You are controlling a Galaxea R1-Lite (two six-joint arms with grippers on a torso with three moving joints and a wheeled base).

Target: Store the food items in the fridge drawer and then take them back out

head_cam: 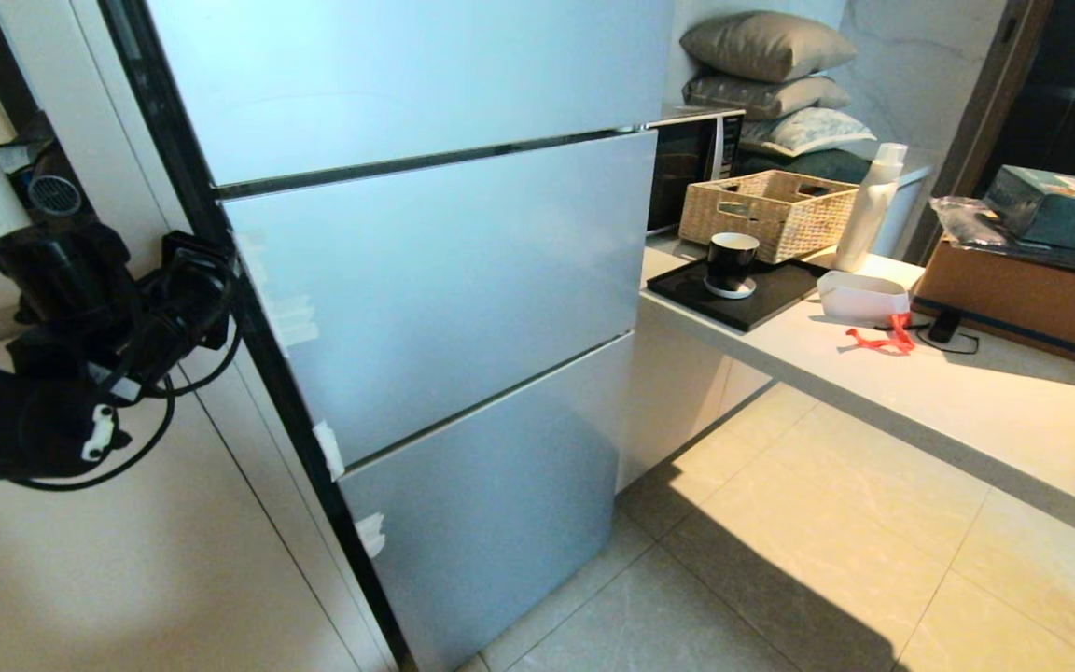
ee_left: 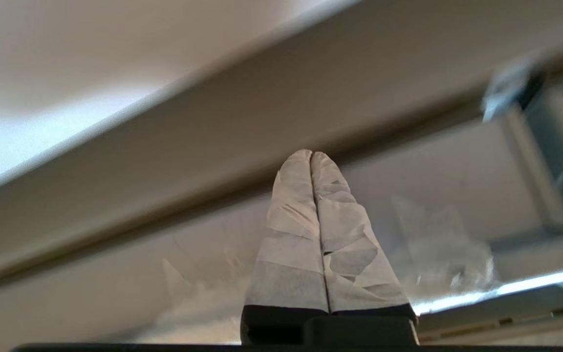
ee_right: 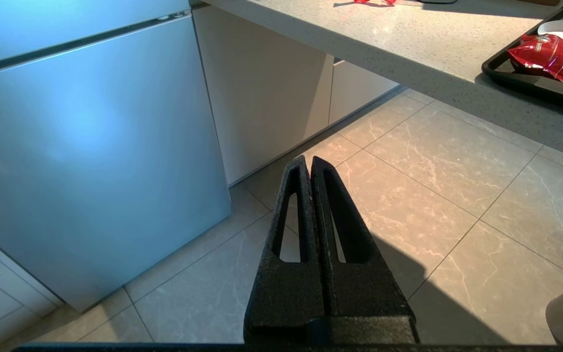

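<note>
Both claws pressed together, holding nothing. My left gripper, fingers taped white, sits at left edge of fridge, tips close to pale panel beside it. My right gripper hangs low over floor tiles, fridge's bottom door off to one side. Fridge doors all closed; drawer not visible to me, red food packet on counter tray.

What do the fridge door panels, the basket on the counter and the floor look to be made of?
Fridge door panels: smooth silver-blue sheet with a satin sheen and soft reflections, probably coated metal or glass.
Basket: woven straw-coloured fibre, likely wicker or seagrass; the weave shows plainly.
Floor: glossy beige tiles with marble-like veining and grout lines, probably ceramic or porcelain.
</note>
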